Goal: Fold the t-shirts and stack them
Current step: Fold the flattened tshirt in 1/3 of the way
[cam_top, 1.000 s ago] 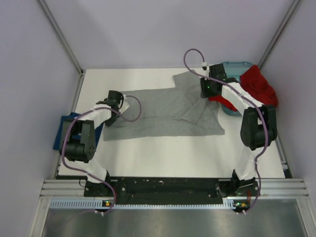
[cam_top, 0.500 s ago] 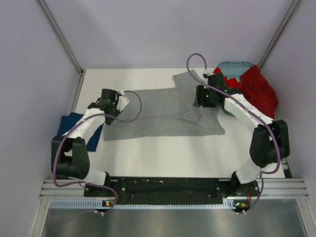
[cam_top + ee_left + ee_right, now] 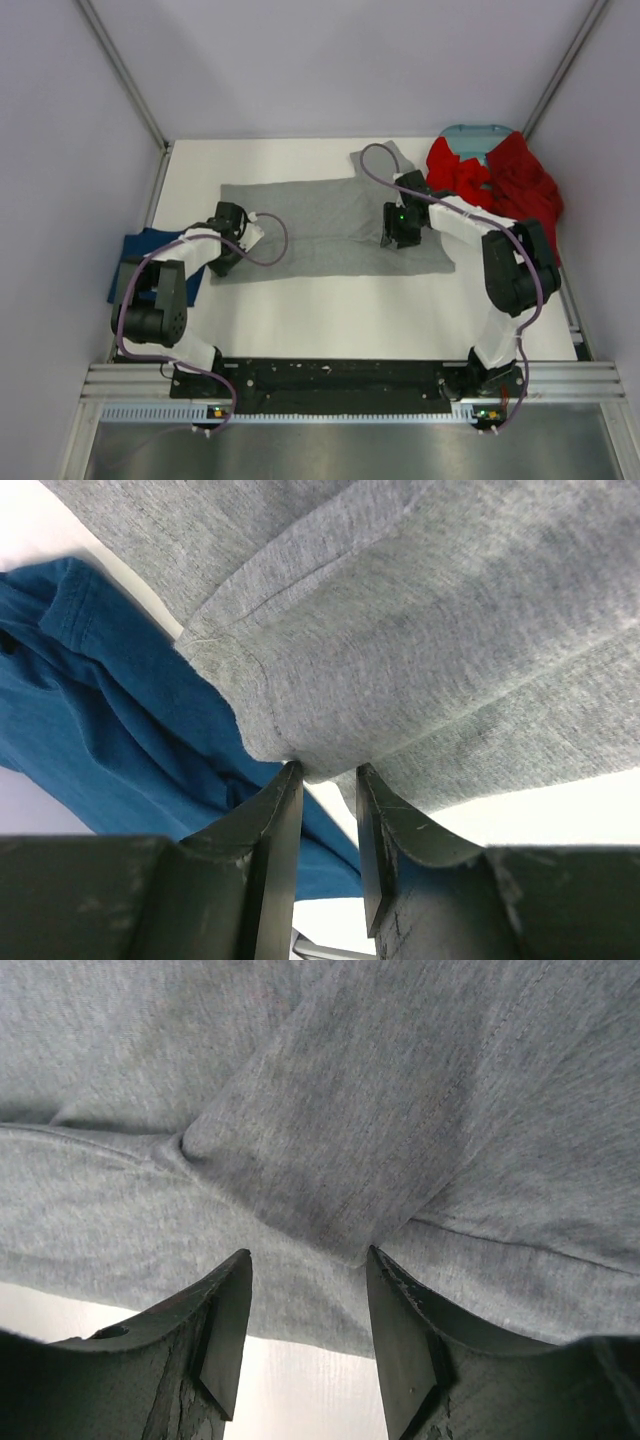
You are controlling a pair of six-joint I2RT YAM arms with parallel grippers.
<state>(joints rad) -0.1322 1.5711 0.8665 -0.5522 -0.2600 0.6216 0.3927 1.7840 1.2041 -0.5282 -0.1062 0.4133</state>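
We see a white worktop (image 3: 330, 320) with the grey t-shirt (image 3: 310, 215) spread flat across its middle, the long side running left to right, one sleeve poking out toward the far right and a fold doubled over on the right half. Next in size, the red t-shirts (image 3: 510, 180) lie in a crumpled heap at the far right corner; they fill the teal basket (image 3: 470, 131) and spill over its near and right rim, so we see only the far rim of that basket, and we cannot tell how many shirts are in it. The blue t-shirt (image 3: 135, 262) sits bunched at the left edge of the worktop, just beside the grey shirt's near left corner. The left gripper (image 3: 222, 265) is down at that corner; in its wrist view its jaws stand close together and a rounded fold of the grey shirt's hem lies loose at their tips, with blue cloth (image 3: 110, 730) lying behind. The right gripper (image 3: 395, 235) is low over the right half of the grey shirt; its jaws are spread wide (image 3: 308, 1255), and the tip of a doubled fold of grey cloth (image 3: 330, 1160) sits between them without being squeezed.
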